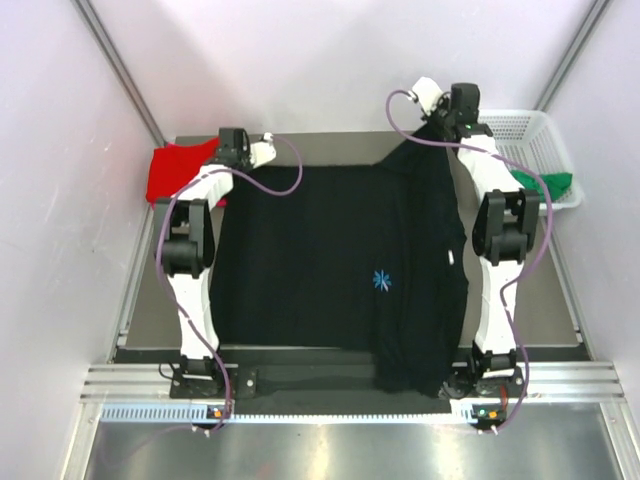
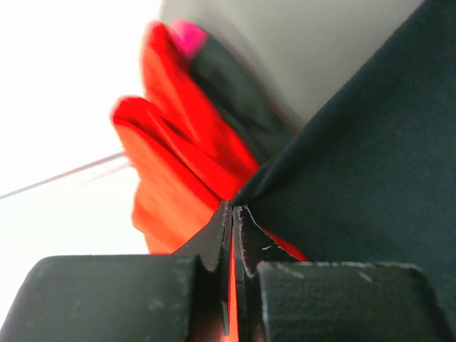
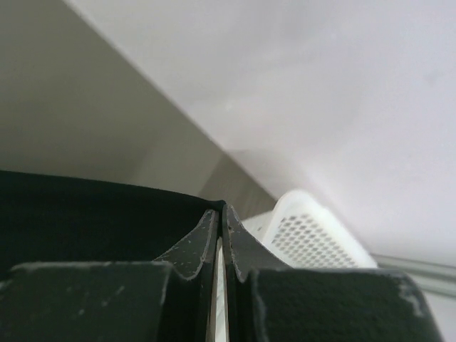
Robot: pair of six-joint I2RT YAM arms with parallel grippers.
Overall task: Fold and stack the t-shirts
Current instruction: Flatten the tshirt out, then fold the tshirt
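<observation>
A black t-shirt (image 1: 330,260) lies spread over the table, with a small blue mark near its middle. My left gripper (image 1: 232,160) is shut on its far left corner (image 2: 246,196), low by the table. My right gripper (image 1: 432,122) is shut on its far right edge (image 3: 142,196) and holds it raised, so the cloth hangs in a fold down the right side. A red t-shirt (image 1: 178,170) lies folded at the far left, just to the left of the left gripper (image 2: 234,206). A bit of pink cloth (image 2: 187,34) shows beyond the red t-shirt (image 2: 178,164). The right gripper's (image 3: 219,208) tips pinch black cloth.
A white mesh basket (image 1: 535,135) stands at the far right with green cloth (image 1: 545,183) in it; the basket (image 3: 313,239) is close beside my right gripper. Pale walls enclose the table on three sides. The black t-shirt's near edge hangs over the table's front.
</observation>
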